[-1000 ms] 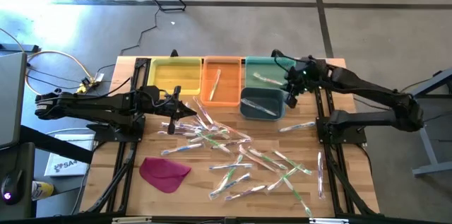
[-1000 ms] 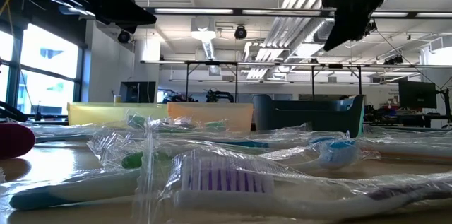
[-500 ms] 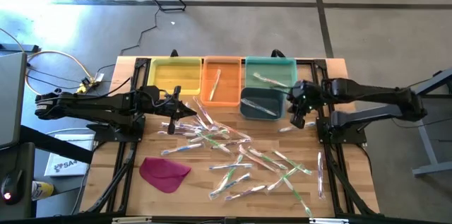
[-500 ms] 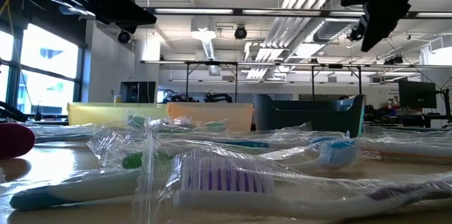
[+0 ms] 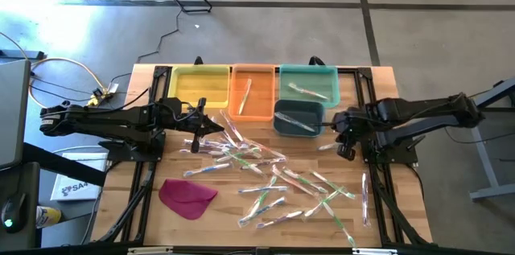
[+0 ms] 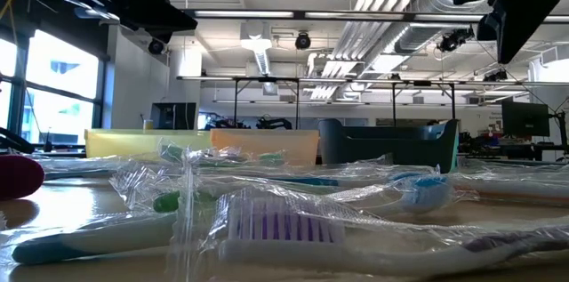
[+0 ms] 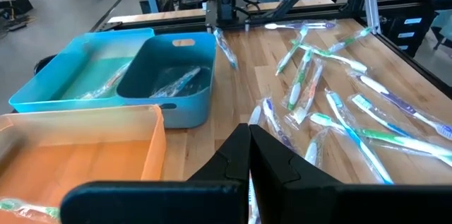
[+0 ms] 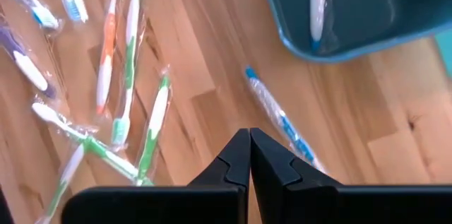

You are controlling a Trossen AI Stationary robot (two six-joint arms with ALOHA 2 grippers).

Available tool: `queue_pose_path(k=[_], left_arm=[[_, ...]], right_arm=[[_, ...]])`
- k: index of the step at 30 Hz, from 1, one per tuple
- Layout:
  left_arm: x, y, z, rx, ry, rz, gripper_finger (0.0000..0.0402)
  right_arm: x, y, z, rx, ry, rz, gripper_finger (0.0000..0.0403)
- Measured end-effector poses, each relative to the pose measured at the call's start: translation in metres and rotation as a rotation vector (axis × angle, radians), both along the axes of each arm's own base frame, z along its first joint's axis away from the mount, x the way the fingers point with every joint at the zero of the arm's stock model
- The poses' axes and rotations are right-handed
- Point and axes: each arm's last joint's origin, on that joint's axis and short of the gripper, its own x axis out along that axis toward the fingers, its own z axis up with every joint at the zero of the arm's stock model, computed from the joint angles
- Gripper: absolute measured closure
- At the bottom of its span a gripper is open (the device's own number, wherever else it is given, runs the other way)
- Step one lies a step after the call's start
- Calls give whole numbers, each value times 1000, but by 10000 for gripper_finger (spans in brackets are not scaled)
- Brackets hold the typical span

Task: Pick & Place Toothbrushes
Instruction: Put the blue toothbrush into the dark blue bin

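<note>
The right gripper point(image 5: 344, 136) hangs over bare wood with its fingers pressed together on nothing. A blue-handled toothbrush point(image 8: 280, 121) lies just ahead of its tips. Just beside it stands the dark blue bin point(image 5: 298, 118), holding one wrapped brush. Beyond that sit the teal bin point(image 5: 308, 84) with one brush, the orange bin point(image 5: 253, 92) with one, and the yellow bin point(image 5: 198, 87). The loose toothbrushes point(image 5: 265, 176) scatter across the table nearby. The left gripper point(image 5: 211, 125), fingers closed and empty, hovers by the orange bin.
</note>
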Motion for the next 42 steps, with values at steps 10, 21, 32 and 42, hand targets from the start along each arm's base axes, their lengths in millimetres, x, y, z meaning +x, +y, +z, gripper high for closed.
queue_pose_path(k=[10,21,32,42], left_arm=[[0,0,0,1,1,0,402],[0,0,0,1,2,0,402],[0,0,0,1,2,0,402],[0,0,0,1,2,0,402]], right_arm=[[-7,12,-2,27,65,-15,399],[-13,13,-4,-28,115,-20,400],[-16,10,-15,-101,155,-66,393],[-21,8,-41,-132,222,-88,261]])
